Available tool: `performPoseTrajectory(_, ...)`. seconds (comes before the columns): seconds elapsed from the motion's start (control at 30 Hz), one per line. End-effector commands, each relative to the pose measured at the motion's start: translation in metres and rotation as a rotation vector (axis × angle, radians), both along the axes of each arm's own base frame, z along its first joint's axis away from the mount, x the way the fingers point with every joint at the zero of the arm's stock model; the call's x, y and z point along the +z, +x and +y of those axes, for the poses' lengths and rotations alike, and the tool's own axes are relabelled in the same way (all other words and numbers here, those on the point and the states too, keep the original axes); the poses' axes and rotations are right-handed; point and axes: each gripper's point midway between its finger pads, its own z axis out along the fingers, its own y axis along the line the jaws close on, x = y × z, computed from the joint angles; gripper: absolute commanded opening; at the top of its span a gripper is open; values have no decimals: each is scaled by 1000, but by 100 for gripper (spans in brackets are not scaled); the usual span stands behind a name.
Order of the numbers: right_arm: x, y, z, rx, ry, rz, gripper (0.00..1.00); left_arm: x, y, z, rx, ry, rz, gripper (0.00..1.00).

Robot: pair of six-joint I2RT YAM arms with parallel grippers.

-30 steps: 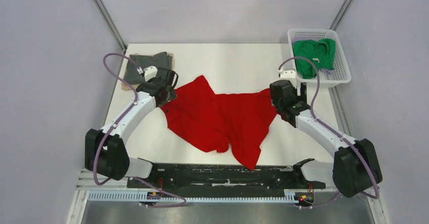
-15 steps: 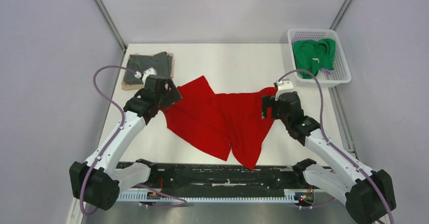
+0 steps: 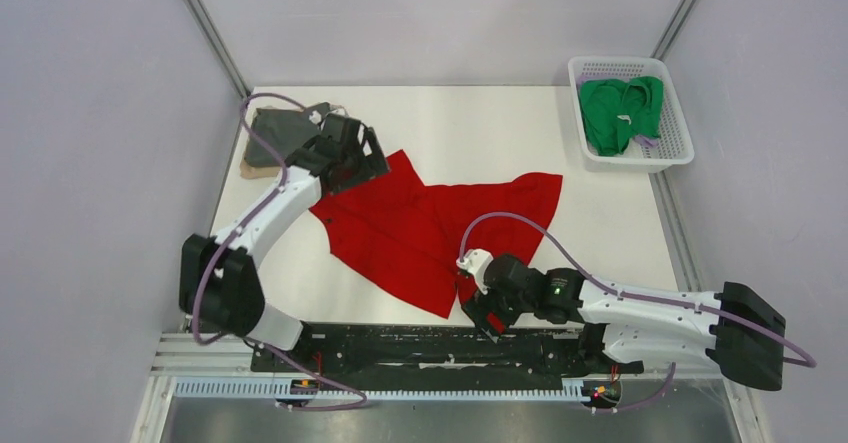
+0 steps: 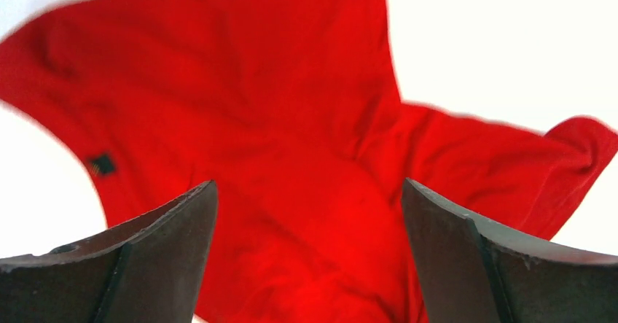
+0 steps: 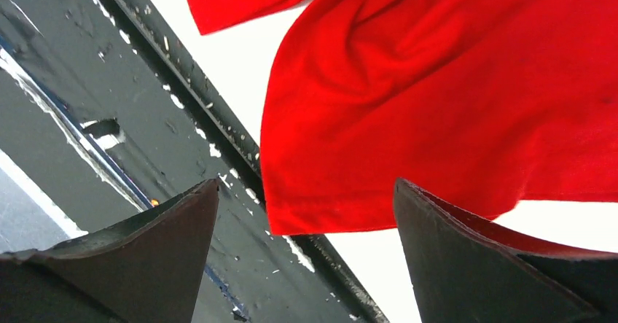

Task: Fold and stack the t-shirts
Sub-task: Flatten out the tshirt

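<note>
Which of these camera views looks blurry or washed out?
Left wrist: the red t-shirt is smeared soft and the table blown out white. Right wrist: sharper, table also blown white. Top external: evenly lit, crisp, no glare.

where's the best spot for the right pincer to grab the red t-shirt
Take the red t-shirt by its near corner, coming straight down from above. That corner lies flat, free of folds, and reaches the black rail, so one finger can slide under it. It sits between the open right pincer's fingers.
</note>
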Motion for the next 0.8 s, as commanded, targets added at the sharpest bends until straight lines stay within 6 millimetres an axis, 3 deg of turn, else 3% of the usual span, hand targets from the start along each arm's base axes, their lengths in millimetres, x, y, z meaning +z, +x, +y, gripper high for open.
performPoseTrajectory(0.0,-14,-10,-8,-26,-50,30,92,4,55,-19,-77,71,-26,100)
performPoseTrajectory(0.07,-16,-5,-13,-48,-82,13,98,0,79,-29,-107,106,-2,100)
performPoseTrajectory(0.17,-13,1,-14,-78,-97,-12,98,-23,108,-41,-149,209,50,100)
performPoseTrajectory(0.27,-9,9,-12,-106,-80,-45,98,-32,138,-59,-202,239,75,100)
performPoseTrajectory(0.37,-5,12,-11,-125,-66,-58,98,-50,161,-64,-207,291,124,100)
performPoseTrajectory(0.53,-6,8,-8,-123,-32,-44,98,-82,166,-66,-227,340,196,86)
performPoseTrajectory(0.67,-9,7,-9,-111,-34,-44,98,-100,165,-59,-205,381,226,76)
performPoseTrajectory(0.77,-14,5,-12,-109,-50,-33,98,-111,162,-65,-216,355,247,72)
